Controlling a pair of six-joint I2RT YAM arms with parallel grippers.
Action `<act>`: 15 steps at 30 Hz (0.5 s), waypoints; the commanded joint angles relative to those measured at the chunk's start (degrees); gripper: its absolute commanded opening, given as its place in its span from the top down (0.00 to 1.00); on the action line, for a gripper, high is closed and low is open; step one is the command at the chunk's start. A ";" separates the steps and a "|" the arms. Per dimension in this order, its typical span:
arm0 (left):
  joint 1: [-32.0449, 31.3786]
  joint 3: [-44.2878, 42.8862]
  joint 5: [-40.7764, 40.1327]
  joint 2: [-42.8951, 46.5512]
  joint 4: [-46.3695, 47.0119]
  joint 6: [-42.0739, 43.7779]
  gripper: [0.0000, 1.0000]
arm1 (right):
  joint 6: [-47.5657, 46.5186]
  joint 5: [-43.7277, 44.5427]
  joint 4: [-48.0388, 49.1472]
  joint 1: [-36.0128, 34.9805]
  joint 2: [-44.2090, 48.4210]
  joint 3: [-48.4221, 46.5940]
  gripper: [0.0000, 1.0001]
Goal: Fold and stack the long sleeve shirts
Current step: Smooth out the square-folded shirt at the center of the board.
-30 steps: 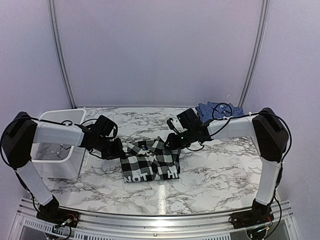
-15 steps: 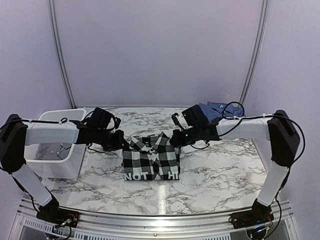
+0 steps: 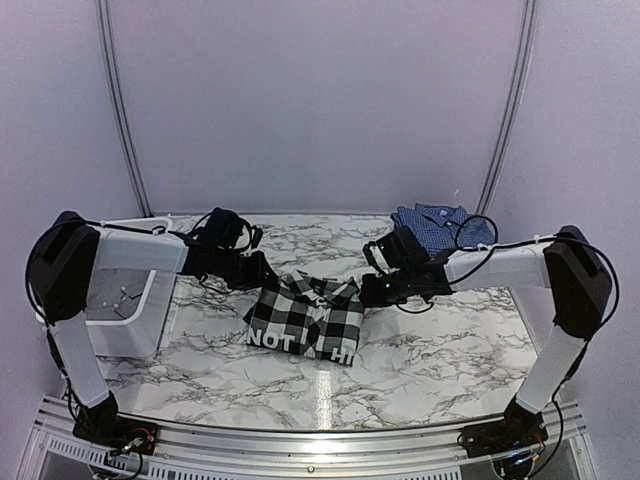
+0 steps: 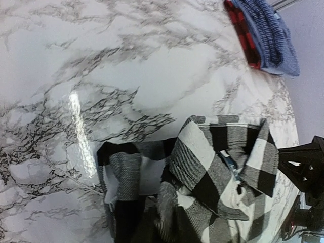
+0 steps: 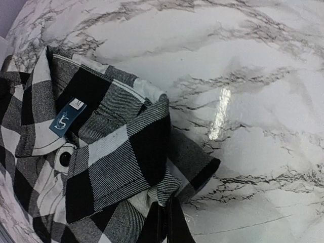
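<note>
The black-and-white buffalo-check shirt (image 3: 305, 318) lies folded at the table's middle, white lettering toward the front. My left gripper (image 3: 262, 280) is shut on its back left corner; in the left wrist view the cloth (image 4: 217, 172) bunches up at the bottom and hides the fingers. My right gripper (image 3: 368, 290) is shut on its back right corner, the fingers (image 5: 167, 223) pinching a fold beside the collar (image 5: 76, 121). The blue fine-checked shirt (image 3: 435, 222) lies folded at the back right, apart from both grippers, and shows in the left wrist view (image 4: 266, 30).
A white plastic bin (image 3: 120, 300) stands at the left edge beside the left arm. A red checked cloth (image 4: 243, 30) sits under the blue shirt. The marble tabletop (image 3: 440, 350) shows around the check shirt.
Both grippers have moved a little right, the left one also toward the back, dragging the check shirt with them. The shirt has turned slightly, its lettering now slanting down to the right.
</note>
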State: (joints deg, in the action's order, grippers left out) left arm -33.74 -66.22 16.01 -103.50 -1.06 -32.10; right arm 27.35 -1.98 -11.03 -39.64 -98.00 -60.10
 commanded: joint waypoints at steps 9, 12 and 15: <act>1.72 3.78 -4.86 4.35 0.31 -0.24 0.30 | 0.20 0.57 0.98 2.15 0.85 1.21 0.65; 1.83 7.37 -5.42 7.58 0.53 -1.61 0.29 | 0.72 -0.02 1.15 2.14 2.50 2.00 0.60; 1.83 11.47 -6.07 10.21 2.50 -3.30 0.32 | 1.31 -1.88 2.36 2.14 2.78 2.94 0.56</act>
State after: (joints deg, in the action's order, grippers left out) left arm -32.25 -59.13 11.68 -96.51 -0.58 -33.43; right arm 27.68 -2.44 -10.22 -37.69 -96.99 -57.84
